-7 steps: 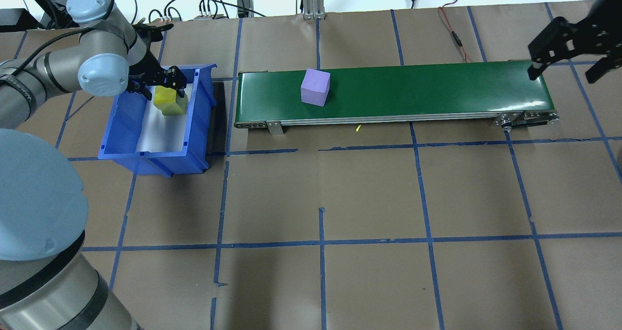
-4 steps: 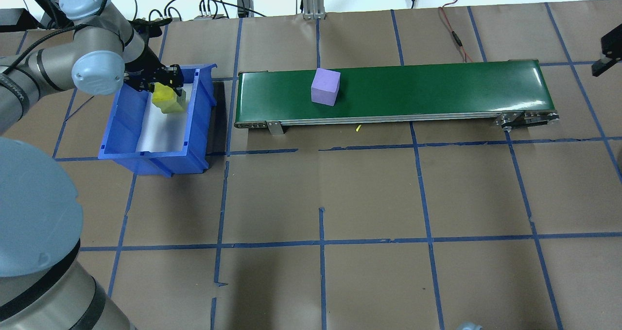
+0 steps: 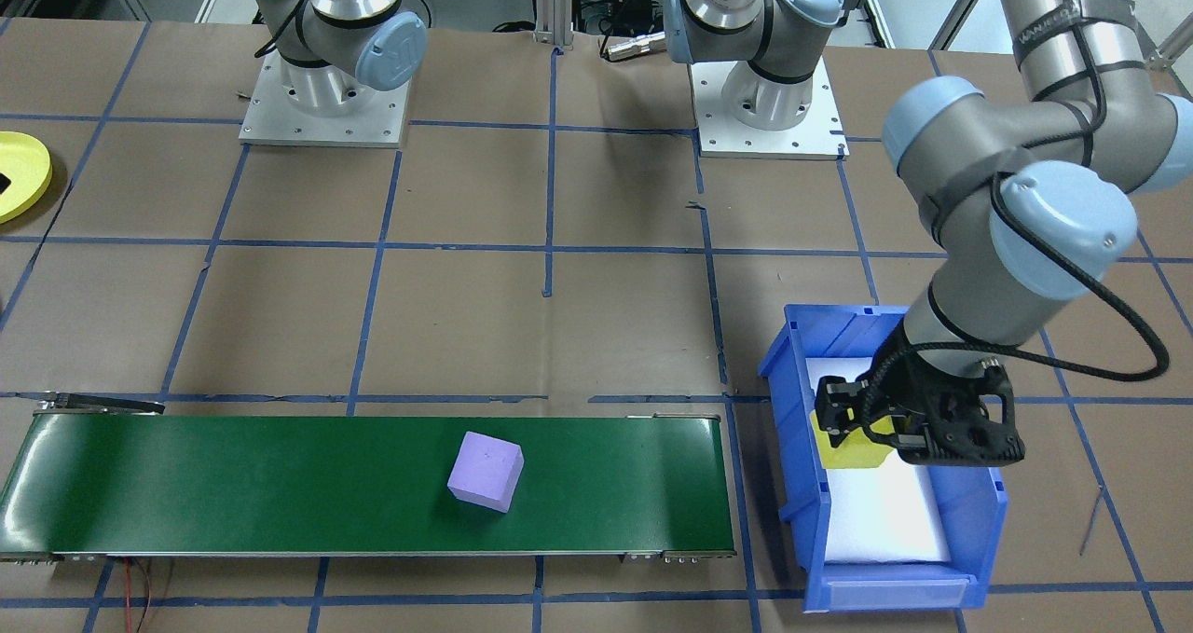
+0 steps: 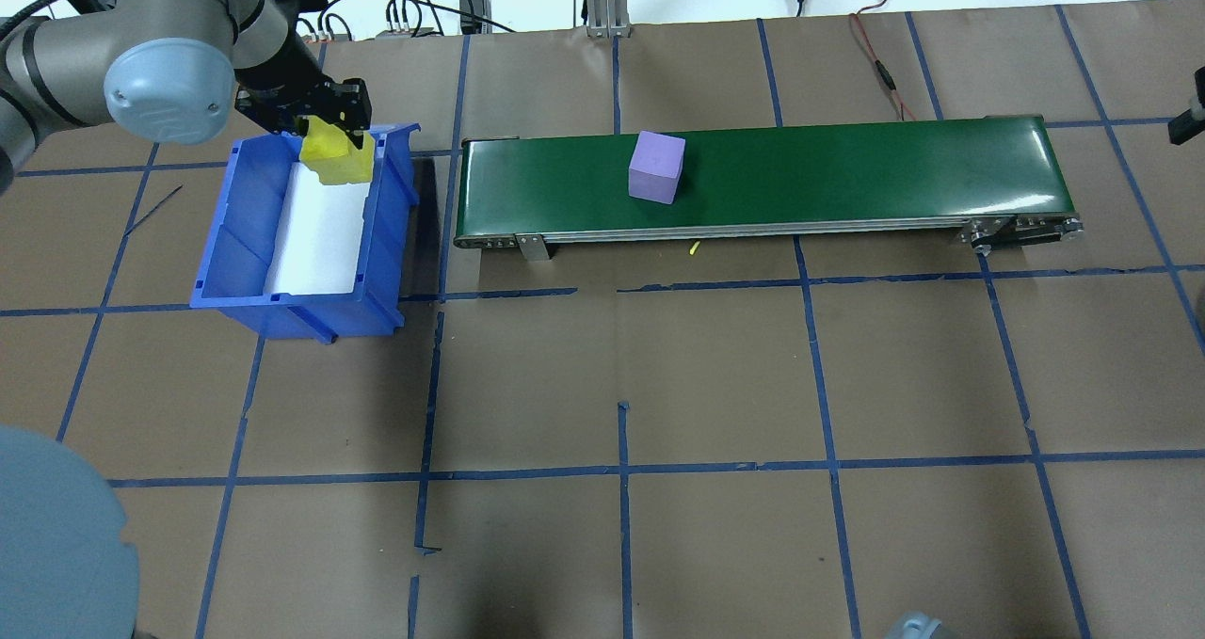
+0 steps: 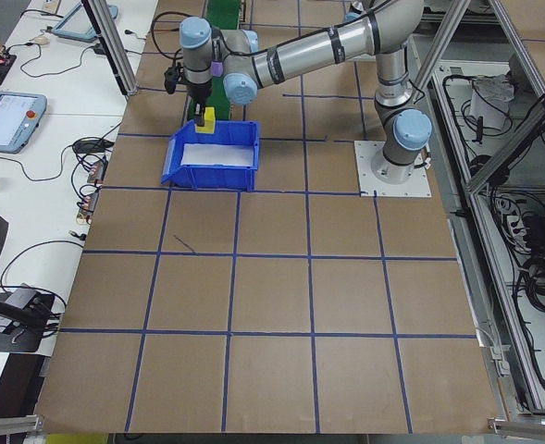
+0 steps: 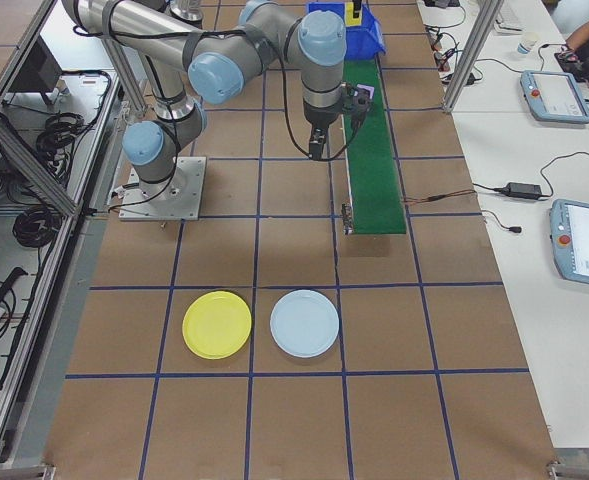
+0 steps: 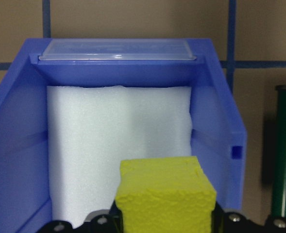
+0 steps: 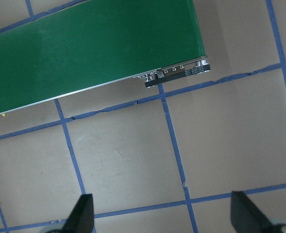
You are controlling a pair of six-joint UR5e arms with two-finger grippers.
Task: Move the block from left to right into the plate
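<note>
My left gripper [image 4: 331, 142] is shut on a yellow block [image 4: 335, 163] and holds it above the far end of the blue bin [image 4: 243, 244]. The wrist view shows the yellow block [image 7: 164, 194] between the fingers over the bin's white foam. A purple block [image 4: 656, 167] lies on the green conveyor belt [image 4: 847, 173], left of its middle. My right gripper [image 8: 164, 213] is open with nothing in it, over the floor beside the belt's right end. The yellow plate [image 6: 217, 324] lies on the table well beyond that end.
A light blue plate [image 6: 305, 323] lies beside the yellow one. The bin stands just off the belt's left end. Cables run along the far table edge [image 4: 414, 8]. Blue tape lines grid the brown table.
My left gripper has risen with the yellow block out of the bin. The purple block has moved to the right along the belt. My right gripper has drawn off toward the overhead view's right edge.
</note>
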